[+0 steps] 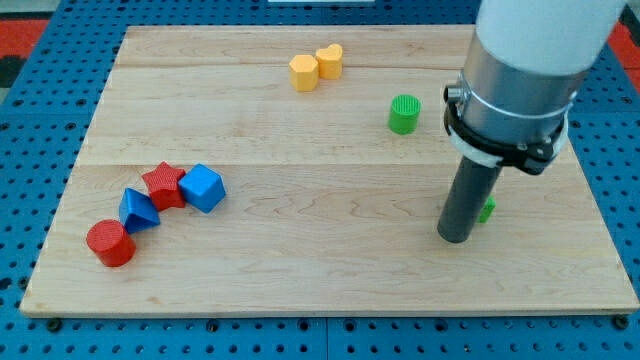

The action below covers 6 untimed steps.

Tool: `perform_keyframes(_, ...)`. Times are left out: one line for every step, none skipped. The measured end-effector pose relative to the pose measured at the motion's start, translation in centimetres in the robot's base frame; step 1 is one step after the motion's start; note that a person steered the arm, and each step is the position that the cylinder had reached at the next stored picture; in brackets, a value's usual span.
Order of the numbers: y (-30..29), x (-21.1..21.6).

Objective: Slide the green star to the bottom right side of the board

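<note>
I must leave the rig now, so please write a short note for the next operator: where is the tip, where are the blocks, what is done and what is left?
My tip rests on the board, right of centre, against the green star, which is mostly hidden behind the rod.
The green cylinder stands farther up.
Two yellow blocks sit near the top; the red and blue blocks are clustered at lower left.
Done: star is on the right side.
Left: it is not yet in the bottom right corner; probably push it downward and rightward.
</note>
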<state>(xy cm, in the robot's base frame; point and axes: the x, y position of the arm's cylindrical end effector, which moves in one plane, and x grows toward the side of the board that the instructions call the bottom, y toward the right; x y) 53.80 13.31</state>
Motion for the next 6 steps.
perform_keyframes(-3.0, -4.0)
perform_keyframes(-4.0, -5.9)
perform_keyframes(-1.5, -5.9)
perform_keyframes(4.4, -4.0)
perform_keyframes(4.7, -2.4)
perform_keyframes(6.5, -0.7)
